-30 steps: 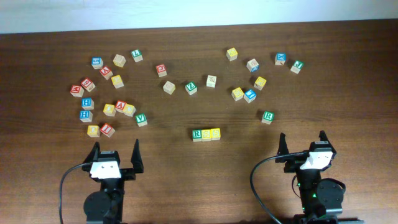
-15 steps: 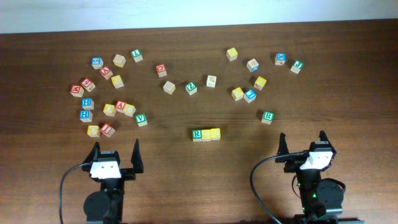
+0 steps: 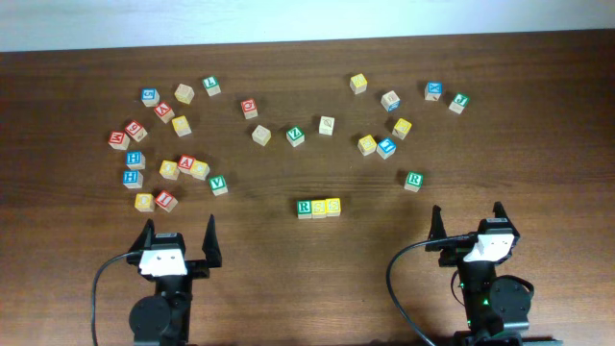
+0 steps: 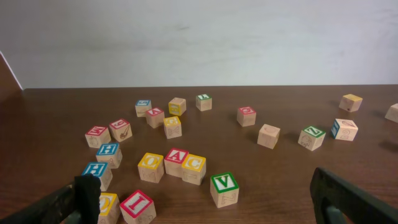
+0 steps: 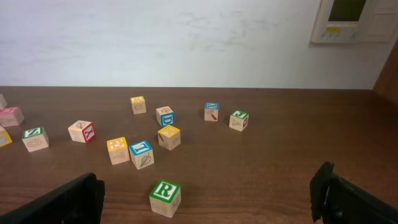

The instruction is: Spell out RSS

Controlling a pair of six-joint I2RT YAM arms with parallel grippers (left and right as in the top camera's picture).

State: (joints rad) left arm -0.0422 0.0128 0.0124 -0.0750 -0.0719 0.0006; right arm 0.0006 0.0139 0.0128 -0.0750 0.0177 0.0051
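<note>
Bench: a dark wooden bench (image 3: 288, 279), with letter cubes scattered across its far half.
RSS row: the RSS row (image 3: 318, 207) is three cubes touching side by side in a straight line. It lies mid-bench between the two arms, nearer to them than the scatter and apart from every other cube.
Order: the green R cube (image 3: 305, 207) is at the robot's left end, then the middle yellow cube (image 3: 319, 207), then the end yellow cube (image 3: 332, 206) (the yellow faces' letters are too small in the overhead view to read for sure).
Left claw: the left claw (image 3: 179, 231) is at the near edge with its jaws spread wide and nothing between them. It is well apart from the row.
Right claw: the right claw (image 3: 466, 216) is likewise spread wide and holds nothing, also well apart from the row.
Spare R: a second green R cube (image 3: 413, 180) stands alone ahead of the right claw, off to the right of the row.
Green V cube: the green V cube (image 3: 219, 184) sits ahead of the left claw, on the near fringe of the left-hand cluster.
</note>
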